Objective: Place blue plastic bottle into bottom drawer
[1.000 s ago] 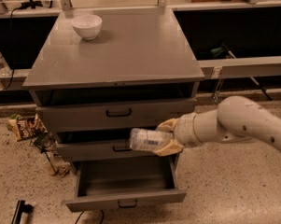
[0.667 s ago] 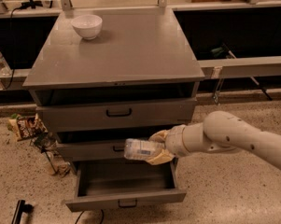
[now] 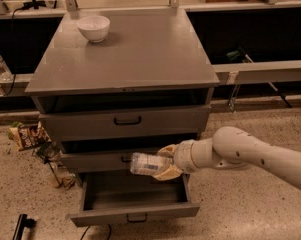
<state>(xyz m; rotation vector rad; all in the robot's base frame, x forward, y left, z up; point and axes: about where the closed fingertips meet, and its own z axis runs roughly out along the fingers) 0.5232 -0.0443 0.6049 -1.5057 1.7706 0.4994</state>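
Observation:
The blue plastic bottle (image 3: 146, 164) lies on its side in my gripper (image 3: 166, 162), pointing left, in front of the middle drawer. My gripper is shut on the bottle and holds it just above the open bottom drawer (image 3: 135, 213), over its back right part. The drawer is pulled out, its tray looks empty, and a small black handle sits on its front. My white arm (image 3: 250, 156) reaches in from the right.
A white bowl (image 3: 94, 28) stands on the grey cabinet top (image 3: 130, 54) at the back left. Snack bags (image 3: 27, 135) and clutter lie on the floor left of the cabinet. A clear bottle (image 3: 0, 66) stands on the far left rail.
My gripper has moved left and down with the bottle, from beside the middle drawer front to just above the open bottom drawer.

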